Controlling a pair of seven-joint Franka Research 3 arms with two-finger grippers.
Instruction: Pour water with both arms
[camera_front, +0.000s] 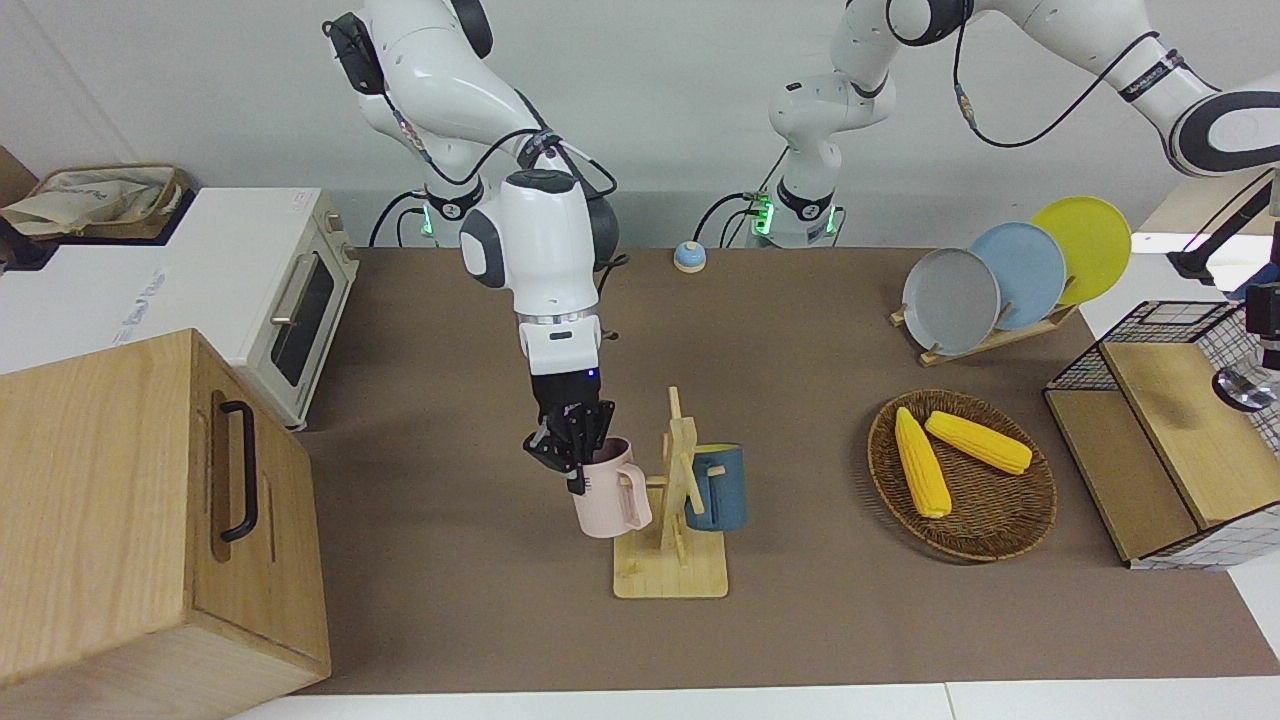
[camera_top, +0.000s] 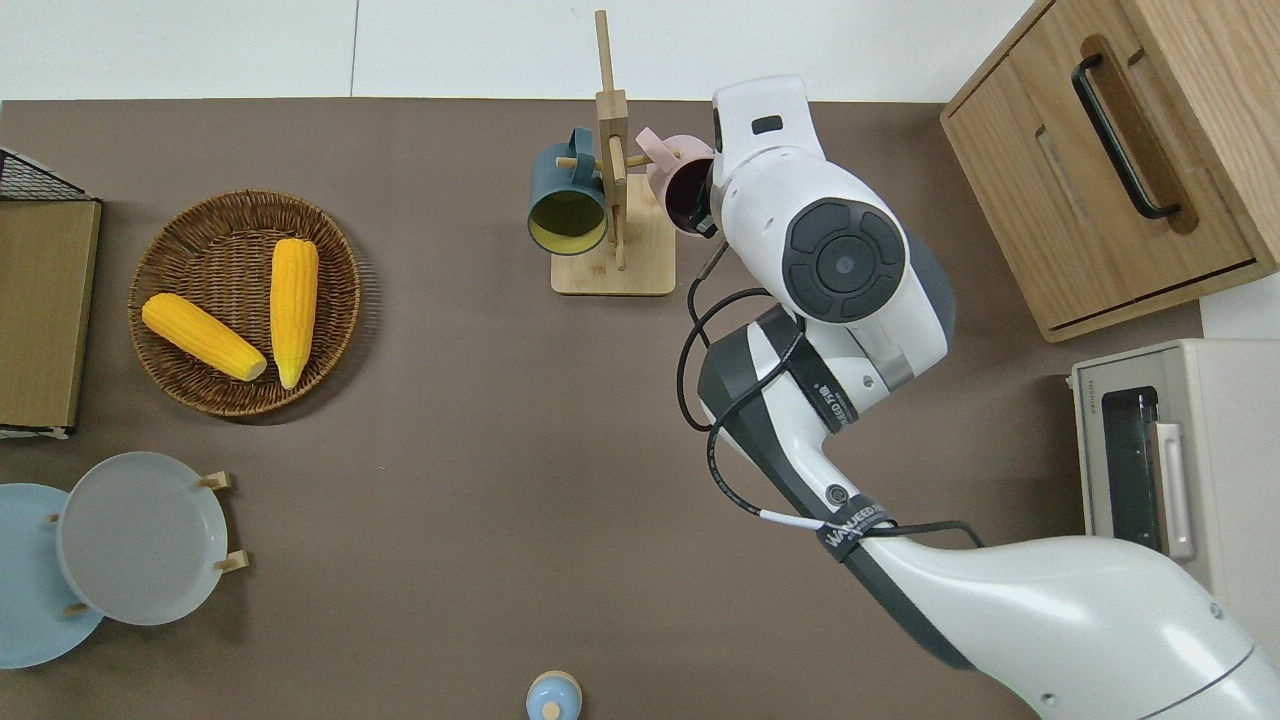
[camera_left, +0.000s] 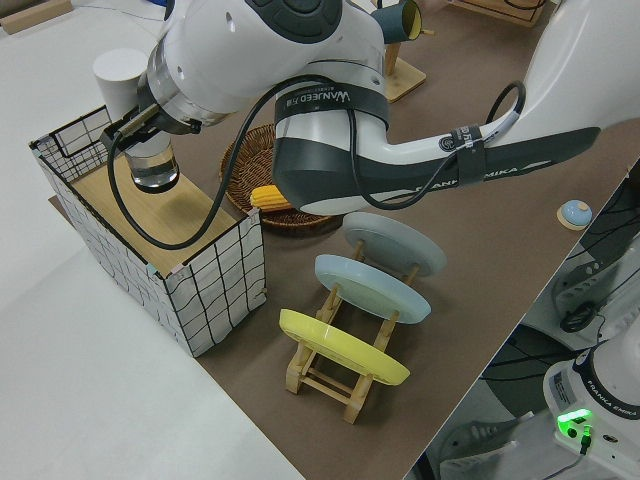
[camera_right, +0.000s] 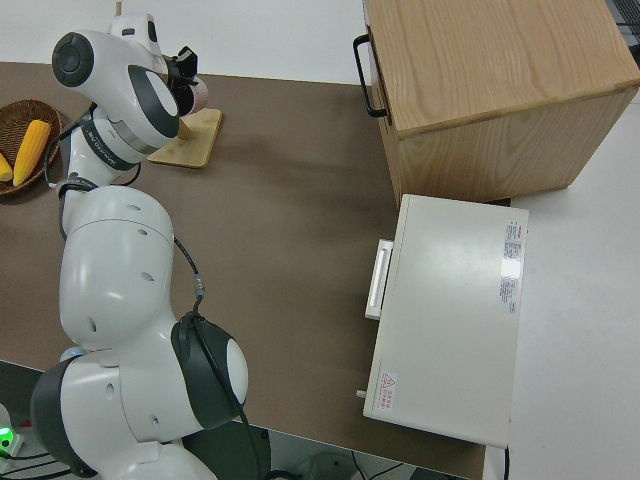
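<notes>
The pink mug (camera_front: 610, 488), hanging on the rack (camera_front: 678, 505), is gripped at its rim by the right gripper's (camera_front: 574, 447) jaws. The left gripper (camera_left: 140, 122) holds a white container with a clear end over the wire basket (camera_left: 215, 285). No pouring is begun.

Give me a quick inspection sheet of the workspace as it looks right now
Surface: brown table.
Job's things: pink mug and blue mug hang on the wooden mug rack.
Clutter: wicker basket with two corn cobs; plate rack with three plates; small blue bell.
Grippers: right gripper shut on pink mug's rim; left gripper over the wire crate, holding a white container with a clear end.
Cables: black cables along the right arm.
Surroundings: toaster oven, wooden cabinet.
</notes>
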